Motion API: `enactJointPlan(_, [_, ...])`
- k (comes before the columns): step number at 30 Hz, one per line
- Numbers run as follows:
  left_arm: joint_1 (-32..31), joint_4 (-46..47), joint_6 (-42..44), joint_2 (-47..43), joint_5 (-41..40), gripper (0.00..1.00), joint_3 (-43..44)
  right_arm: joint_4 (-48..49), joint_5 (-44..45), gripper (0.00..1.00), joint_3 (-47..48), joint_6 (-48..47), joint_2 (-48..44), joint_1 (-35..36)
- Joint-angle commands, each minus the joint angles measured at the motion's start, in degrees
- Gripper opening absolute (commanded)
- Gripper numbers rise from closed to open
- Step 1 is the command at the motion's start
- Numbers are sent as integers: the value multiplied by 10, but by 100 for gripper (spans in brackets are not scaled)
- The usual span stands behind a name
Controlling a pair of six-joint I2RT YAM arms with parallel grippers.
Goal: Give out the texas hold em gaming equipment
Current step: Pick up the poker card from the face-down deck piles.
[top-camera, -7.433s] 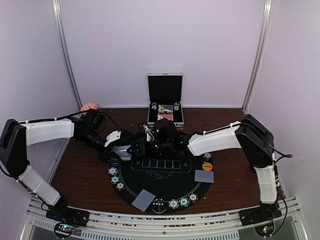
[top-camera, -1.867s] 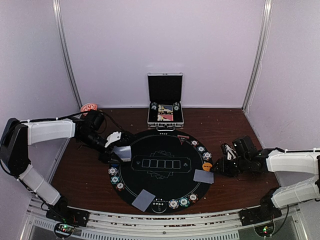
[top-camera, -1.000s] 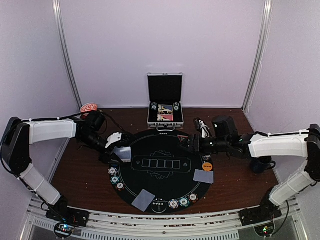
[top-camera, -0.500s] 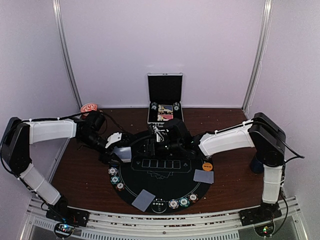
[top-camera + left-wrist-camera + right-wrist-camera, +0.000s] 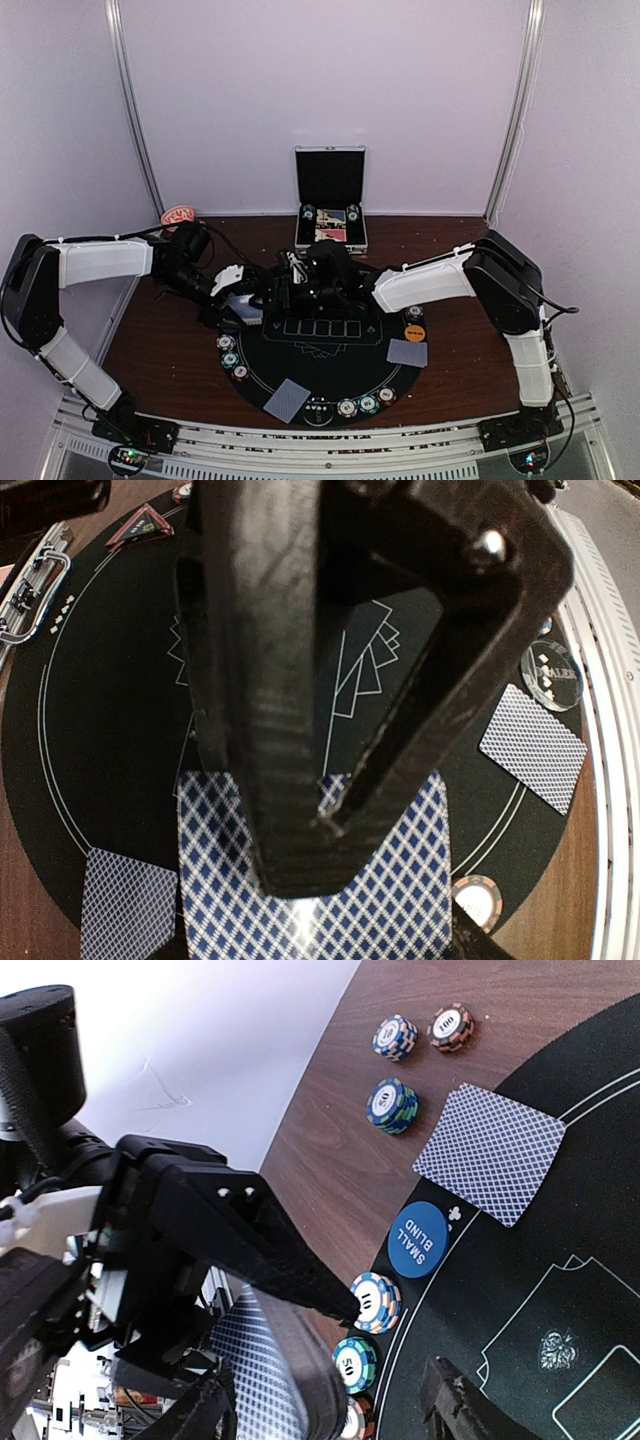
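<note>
While pinching the cards [image 5: 400, 880] steady in the left gripper [image 5: 300, 830], ease the spread right gripper [image 5: 330, 1385] onto only the uppermost one, clear of the poker chips [image 5: 375, 1302]

The left arm [image 5: 95, 262] and the right arm [image 5: 425, 283] had white shells over black joints. A thin black cable [image 5: 565, 310] looped off the right arm's elbow at the right of the frame. Each base [image 5: 128, 458] carried a small green light. The left claw [image 5: 320, 825] had black ribbed fingers [image 5: 270, 680] and a silver screw [image 5: 487, 547].
</note>
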Motion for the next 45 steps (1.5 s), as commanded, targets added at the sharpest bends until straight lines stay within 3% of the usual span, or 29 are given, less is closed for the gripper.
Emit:
enactJointPlan(1, [2, 11, 10, -13, 18, 59, 2, 13, -6, 64, 29, 7, 27, 6])
enactJointPlan(8, [2, 11, 11, -14, 18, 59, 1, 2, -1, 63, 48, 6, 54, 6])
enactJointPlan(17, [2, 11, 11, -15, 18, 59, 1, -50, 38, 43, 4, -3, 28, -9])
enactJointPlan(25, [3, 11, 11, -11, 17, 59, 2, -68, 36, 36, -19, -24, 0, -10])
enactJointPlan(31, [2, 11, 12, -8, 17, 58, 2, -8, -24, 28, -41, 6, -28, -11])
enactJointPlan(38, [2, 11, 12, -7, 16, 59, 3, 66, -63, 3, -73, 46, -54, -11])
enactJointPlan(45, [2, 11, 12, -8, 15, 59, 2, 153, -95, 0, -108, 102, -73, -12])
